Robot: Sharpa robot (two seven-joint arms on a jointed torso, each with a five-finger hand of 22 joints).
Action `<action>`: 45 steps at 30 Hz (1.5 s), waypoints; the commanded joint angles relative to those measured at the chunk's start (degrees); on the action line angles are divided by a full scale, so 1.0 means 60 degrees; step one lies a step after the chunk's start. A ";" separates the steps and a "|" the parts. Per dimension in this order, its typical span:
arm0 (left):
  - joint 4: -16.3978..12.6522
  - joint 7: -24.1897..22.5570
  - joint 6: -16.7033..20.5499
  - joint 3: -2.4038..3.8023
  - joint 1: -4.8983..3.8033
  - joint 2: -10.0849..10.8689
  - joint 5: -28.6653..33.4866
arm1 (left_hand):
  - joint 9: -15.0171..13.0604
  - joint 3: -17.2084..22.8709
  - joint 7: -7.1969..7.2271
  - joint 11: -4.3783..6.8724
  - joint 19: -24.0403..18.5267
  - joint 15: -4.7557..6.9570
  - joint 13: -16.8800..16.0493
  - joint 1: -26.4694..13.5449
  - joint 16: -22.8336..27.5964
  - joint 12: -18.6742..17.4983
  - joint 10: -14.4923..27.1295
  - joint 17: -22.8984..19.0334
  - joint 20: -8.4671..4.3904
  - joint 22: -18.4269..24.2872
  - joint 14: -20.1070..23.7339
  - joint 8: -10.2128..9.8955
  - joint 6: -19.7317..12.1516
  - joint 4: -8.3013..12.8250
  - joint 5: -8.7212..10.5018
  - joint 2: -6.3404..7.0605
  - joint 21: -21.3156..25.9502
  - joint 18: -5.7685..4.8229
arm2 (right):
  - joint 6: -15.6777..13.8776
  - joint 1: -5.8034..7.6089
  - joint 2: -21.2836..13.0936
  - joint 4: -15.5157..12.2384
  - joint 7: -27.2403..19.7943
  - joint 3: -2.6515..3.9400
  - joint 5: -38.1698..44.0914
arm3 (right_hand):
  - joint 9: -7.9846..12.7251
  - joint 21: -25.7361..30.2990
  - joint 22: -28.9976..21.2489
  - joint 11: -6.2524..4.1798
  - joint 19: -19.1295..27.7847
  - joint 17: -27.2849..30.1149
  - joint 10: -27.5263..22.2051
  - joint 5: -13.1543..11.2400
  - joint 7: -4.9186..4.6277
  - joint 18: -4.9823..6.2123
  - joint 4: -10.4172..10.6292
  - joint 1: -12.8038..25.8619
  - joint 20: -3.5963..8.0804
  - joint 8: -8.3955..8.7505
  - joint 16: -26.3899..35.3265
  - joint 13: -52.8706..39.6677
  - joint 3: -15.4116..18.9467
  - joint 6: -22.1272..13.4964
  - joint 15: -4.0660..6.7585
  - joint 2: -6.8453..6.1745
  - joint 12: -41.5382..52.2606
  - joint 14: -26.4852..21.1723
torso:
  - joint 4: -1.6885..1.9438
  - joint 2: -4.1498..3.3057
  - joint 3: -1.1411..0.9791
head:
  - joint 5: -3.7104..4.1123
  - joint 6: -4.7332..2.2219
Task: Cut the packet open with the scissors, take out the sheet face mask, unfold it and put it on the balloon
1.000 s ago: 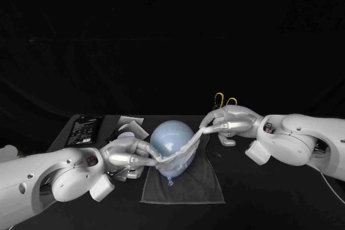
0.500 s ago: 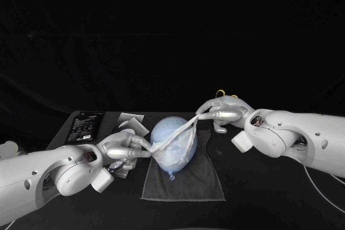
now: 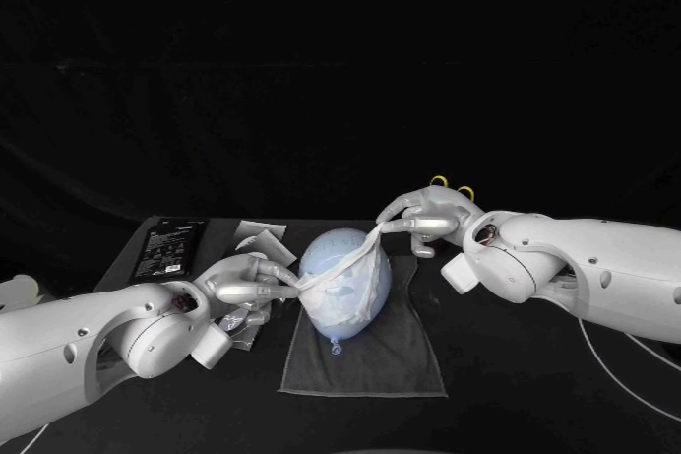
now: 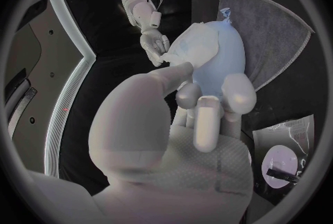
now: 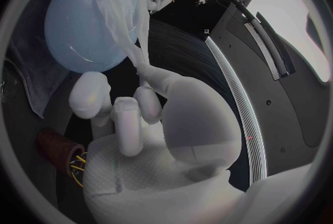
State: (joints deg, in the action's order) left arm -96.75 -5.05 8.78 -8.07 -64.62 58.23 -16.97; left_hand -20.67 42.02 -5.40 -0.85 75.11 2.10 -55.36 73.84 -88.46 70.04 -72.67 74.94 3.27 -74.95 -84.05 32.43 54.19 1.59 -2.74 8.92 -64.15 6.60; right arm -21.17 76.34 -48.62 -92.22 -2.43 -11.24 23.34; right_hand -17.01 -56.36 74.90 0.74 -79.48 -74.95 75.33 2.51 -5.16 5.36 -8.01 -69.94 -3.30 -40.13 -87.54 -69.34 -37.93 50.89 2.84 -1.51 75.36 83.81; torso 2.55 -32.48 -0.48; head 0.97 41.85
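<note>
The left hand (image 3: 253,287) and right hand (image 3: 423,221) each pinch an end of a sheet mask (image 3: 349,261) stretched over a blue balloon (image 3: 334,311). The balloon lies on a grey cloth (image 3: 376,365) on the black bench (image 3: 511,405), with darkness behind.

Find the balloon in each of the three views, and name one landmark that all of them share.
Head view: the balloon lies mid-table on the grey cloth.
Left wrist view: the balloon sits just beyond the left hand, with the grey cloth behind it.
Right wrist view: the balloon sits beyond the right hand, with the grey cloth beside it.
Shared landmark: the grey cloth under the balloon.
</note>
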 commanded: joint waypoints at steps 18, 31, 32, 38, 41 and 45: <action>0.0180 -0.0035 0.0340 0.0008 0.0003 0.0010 -0.0214 | -0.0245 -0.1637 -0.0523 -0.0481 -0.0482 -0.0349 0.1961 -0.0446 0.0190 -0.1341 0.1529 0.0044 0.0326 -0.0133 -0.0149 -0.0811 -0.1016 -0.0223 -0.0018 0.0665 0.0829 0.0058 | -0.0991 -0.0049 0.0424 0.0627 0.0848 0.0007 0.1182 | 0.0016 0.0671 0.1029 0.0119 0.0310 -0.1014 -0.0610 0.0068 -0.0128 0.0189 -0.0007 0.0107 -0.0051 0.0099 0.0128 0.0678 0.0101 -0.0300 -0.0085 -0.0164 -0.0558 0.0588 | -0.0002 -0.0058 -0.0002 | -0.0011 -0.0021; 0.0314 -0.0071 0.0214 0.0012 0.0002 0.0065 -0.0714 | -0.0224 -0.2472 -0.0492 -0.0477 -0.0529 -0.0358 0.2066 -0.0582 0.0222 -0.1350 0.1595 -0.0060 0.0367 -0.0013 -0.0094 -0.0723 -0.0995 -0.0566 -0.0017 0.0856 0.1008 0.0092 | 0.0205 -0.0142 0.0347 0.0588 0.1220 0.0005 0.1710 | 0.0759 0.4084 0.0203 0.0936 0.1973 0.1018 -0.3637 0.0418 -0.0983 0.0607 0.0434 0.0645 -0.0686 0.1785 0.0958 0.3145 0.1744 -0.1853 -0.0837 -0.1230 -0.2287 -0.0546 | -0.0005 -0.0082 -0.0007 | 0.0073 0.0000; 0.0325 -0.0105 0.0255 0.0013 0.0001 0.0068 -0.0713 | -0.0222 -0.2532 -0.0490 -0.0477 -0.0536 -0.0357 0.2078 -0.0600 0.0224 -0.1354 0.1603 -0.0070 0.0366 -0.0001 -0.0090 -0.0720 -0.1003 -0.0604 -0.0016 0.0863 0.1028 0.0095 | 0.0201 -0.0153 0.0332 0.0574 0.1216 0.0005 0.1741 | 0.0772 0.4375 0.0129 0.0962 0.2116 0.1198 -0.3822 0.0446 -0.1004 0.0651 0.0479 0.0664 -0.0717 0.1824 0.1027 0.3282 0.1862 -0.1926 -0.0860 -0.1272 -0.2359 -0.0662 | -0.0006 -0.0084 -0.0006 | 0.0076 0.0001; 0.0384 -0.0330 0.0445 0.0015 0.0001 0.0061 -0.0629 | -0.0211 -0.2810 -0.0496 -0.0486 -0.0822 -0.0365 0.2327 -0.0533 0.0361 -0.1505 0.1829 -0.0592 0.0374 0.0261 0.0131 -0.0691 -0.1077 -0.0781 -0.0018 0.0821 0.1548 0.0192 | 0.0130 -0.0185 0.0234 0.0548 0.1155 0.0004 0.1804 | 0.0783 0.5146 -0.0078 0.1084 0.2537 0.1629 -0.4436 0.0517 -0.1118 0.0786 0.0705 0.0555 -0.0879 0.1868 0.1133 0.3669 0.2471 -0.2239 -0.0982 -0.1317 -0.2350 -0.1031 | -0.0001 -0.0095 -0.0004 | 0.0090 -0.0001; 0.0400 -0.0507 0.0540 0.0015 0.0001 0.0054 -0.0559 | -0.0202 -0.2960 -0.0515 -0.0512 -0.1157 -0.0382 0.2877 -0.0397 0.0576 -0.1885 0.2278 -0.1333 0.0389 0.0565 0.0454 -0.0662 -0.1145 -0.0891 -0.0021 0.0747 0.2149 0.0300 | 0.0073 -0.0192 0.0152 0.0524 0.1126 0.0004 0.1814 | 0.0780 0.5200 -0.0095 0.1095 0.2567 0.1671 -0.4468 0.0514 -0.1131 0.0798 0.0737 0.0529 -0.0898 0.1851 0.1133 0.3688 0.2559 -0.2273 -0.0995 -0.1315 -0.2306 -0.1066 | 0.0005 -0.0100 -0.0004 | 0.0093 0.0008; 0.0420 -0.0835 0.0685 0.0017 0.0001 0.0042 -0.0378 | -0.0202 -0.3161 -0.0557 -0.0558 -0.1866 -0.0430 0.3289 -0.0092 0.1067 -0.2277 0.2690 -0.2672 0.0443 0.1234 0.1103 -0.0557 -0.1236 -0.1055 -0.0018 0.0625 0.3426 0.0511 | -0.0019 -0.0205 0.0001 0.0462 0.1075 0.0004 0.1816 | 0.0766 0.5171 -0.0092 0.1099 0.2552 0.1651 -0.4468 0.0625 -0.1128 0.0804 0.0770 0.0442 -0.0918 0.1799 0.1097 0.3707 0.2650 -0.2274 -0.0999 -0.1268 -0.2225 -0.1060 | 0.0002 -0.0101 -0.0003 | 0.0073 0.0037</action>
State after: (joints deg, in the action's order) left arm -94.22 -6.82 11.72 -8.03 -64.61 58.59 -20.14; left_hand -21.91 23.46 -8.70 -4.20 63.82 -0.46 -35.74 73.11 -82.02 56.41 -56.55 58.76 5.91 -67.52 -77.35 29.04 47.05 -4.75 -2.88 12.66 -43.53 9.37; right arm -21.61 75.15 -48.45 -89.31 4.39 -11.26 33.19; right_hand -12.37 -25.28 74.24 7.27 -64.33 -64.95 48.91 6.11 -10.41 9.74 -3.39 -66.64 -8.62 -29.24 -80.89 -47.13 -22.28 37.68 -2.97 -9.08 61.87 77.78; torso 2.54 -33.06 -0.51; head 1.52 41.95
